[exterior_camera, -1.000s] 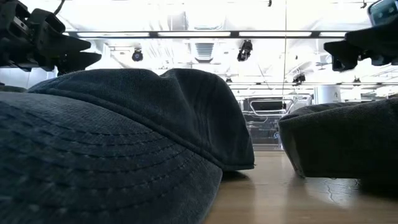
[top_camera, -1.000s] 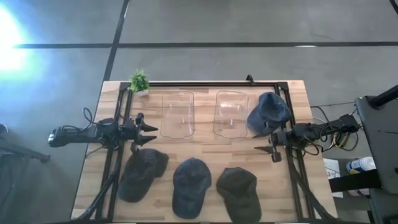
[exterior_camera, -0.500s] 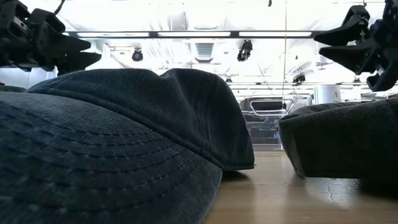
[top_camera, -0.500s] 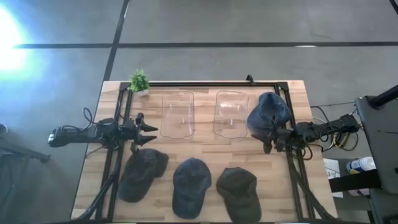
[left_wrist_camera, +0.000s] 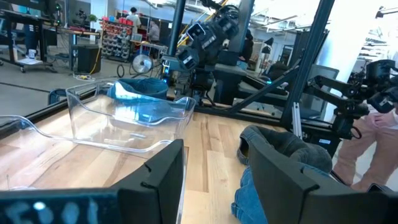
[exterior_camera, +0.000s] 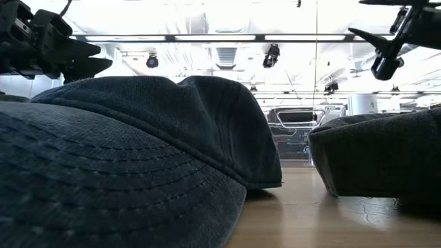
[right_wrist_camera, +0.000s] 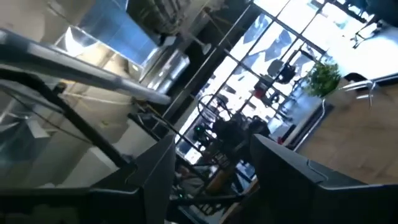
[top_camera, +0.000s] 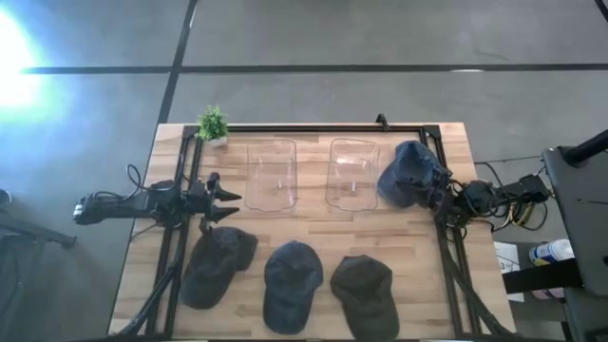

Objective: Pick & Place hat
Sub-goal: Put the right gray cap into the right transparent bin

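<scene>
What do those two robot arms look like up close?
Both arms are dark, nearly black, slim and jointed. The left tool ends in two pointed, angular black fingers; the right tool looks alike. Thin black cables loop along each arm.

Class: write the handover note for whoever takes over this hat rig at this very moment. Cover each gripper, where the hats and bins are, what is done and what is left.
Left gripper: jaws open, empty, beside the left bin.
Right gripper: jaws open, empty, raised at the blue hat.
Blue hat: at the table's far right, against the right bin, not in it.
Three more hats at the near edge: left hat, middle hat, right hat.
Done: no hat shows in either bin.
Left: place all four hats.
</scene>
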Available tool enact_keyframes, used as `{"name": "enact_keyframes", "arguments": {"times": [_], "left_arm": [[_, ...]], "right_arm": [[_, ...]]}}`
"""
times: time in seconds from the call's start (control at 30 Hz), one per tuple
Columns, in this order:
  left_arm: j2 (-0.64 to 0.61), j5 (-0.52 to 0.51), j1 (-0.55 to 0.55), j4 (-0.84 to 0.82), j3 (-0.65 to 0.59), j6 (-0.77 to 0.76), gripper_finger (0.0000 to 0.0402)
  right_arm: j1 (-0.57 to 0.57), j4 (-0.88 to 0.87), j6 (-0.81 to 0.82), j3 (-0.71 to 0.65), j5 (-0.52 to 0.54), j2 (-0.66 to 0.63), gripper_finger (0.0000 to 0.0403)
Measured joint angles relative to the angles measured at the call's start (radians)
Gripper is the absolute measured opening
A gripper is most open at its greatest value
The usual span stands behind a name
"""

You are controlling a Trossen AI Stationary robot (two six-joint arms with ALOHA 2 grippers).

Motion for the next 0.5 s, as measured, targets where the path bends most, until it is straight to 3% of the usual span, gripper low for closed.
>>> {"name": "enact_keyframes", "arguments": {"times": [0.23, 0.4, 0.5], "left_arm": [[0.000, 0.001, 0.000, -0.003, 0.000, 0.000, 0.0176], [0.000, 0.002, 0.000, -0.004, 0.000, 0.000, 0.0176], [0.001, 0.002, 0.000, -0.005, 0.000, 0.000, 0.0176]], "right_arm": [[0.000, 0.085, -0.034, -0.001, 0.097, 0.022, 0.0206], [0.012, -0.017, 0.159, 0.047, -0.071, 0.125, 0.0206], [0.043, -0.263, 0.317, 0.167, -0.123, 0.264, 0.0205]]}}
